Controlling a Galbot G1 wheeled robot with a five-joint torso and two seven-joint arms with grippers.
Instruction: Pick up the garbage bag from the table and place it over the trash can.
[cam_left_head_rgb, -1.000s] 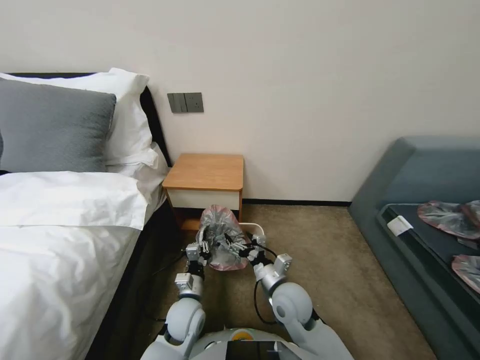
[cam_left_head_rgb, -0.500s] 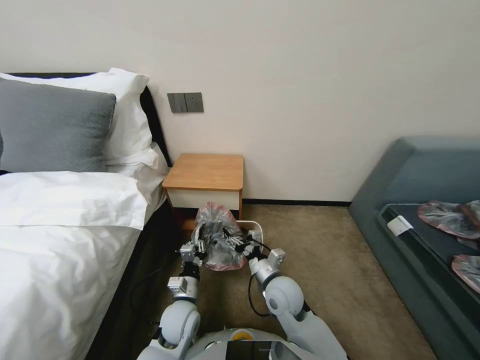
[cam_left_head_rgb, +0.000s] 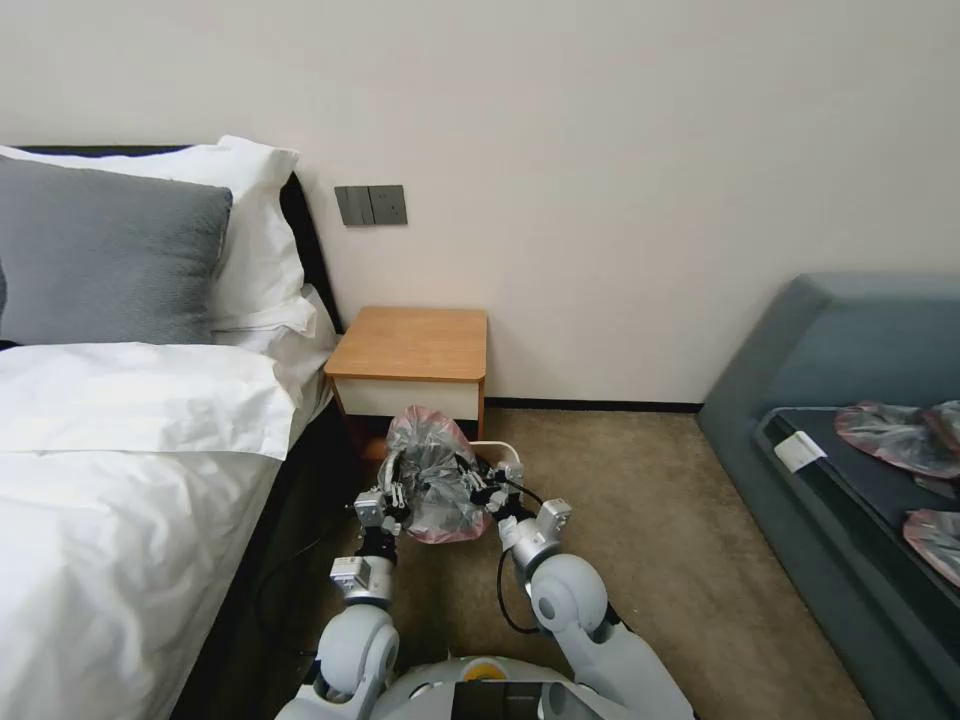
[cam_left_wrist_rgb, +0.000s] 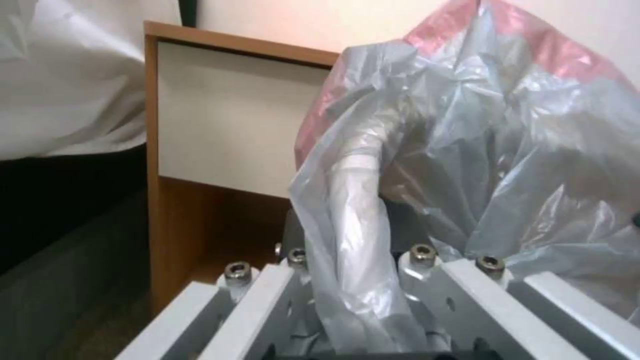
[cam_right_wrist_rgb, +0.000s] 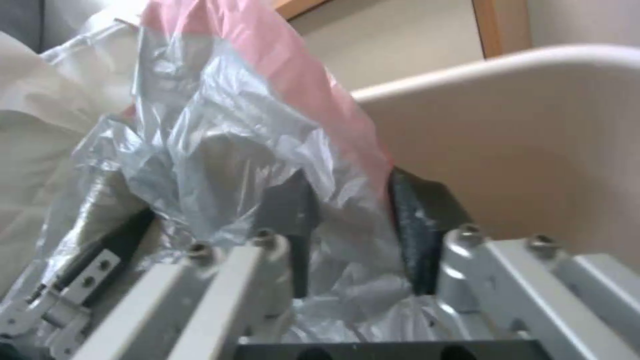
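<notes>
The garbage bag (cam_left_head_rgb: 432, 470), crinkly grey plastic with a pink rim, hangs stretched between my two grippers low in front of the table (cam_left_head_rgb: 412, 345). My left gripper (cam_left_head_rgb: 393, 492) is shut on the bag's left side, where a bunched strip of plastic (cam_left_wrist_rgb: 360, 280) runs between its fingers. On the bag's right side my right gripper (cam_left_head_rgb: 482, 492) is closing on the plastic (cam_right_wrist_rgb: 227, 130), which sits between its dark pads (cam_right_wrist_rgb: 417, 225). The cream trash can (cam_left_head_rgb: 505, 452) stands under and just behind the bag. Its inner wall (cam_right_wrist_rgb: 533, 125) is close beside my right gripper.
A bed (cam_left_head_rgb: 120, 450) with white sheets fills the left side, close to my left arm. A dark blue sofa (cam_left_head_rgb: 800, 380) at the right carries other pink-grey bags (cam_left_head_rgb: 890, 435). Brown carpet (cam_left_head_rgb: 640, 520) lies open between. A dark cable (cam_left_head_rgb: 290, 560) trails beside the bed.
Both arms have carried the bag a little to the left and farther out toward the table. More of the trash can's rim shows on the bag's right.
</notes>
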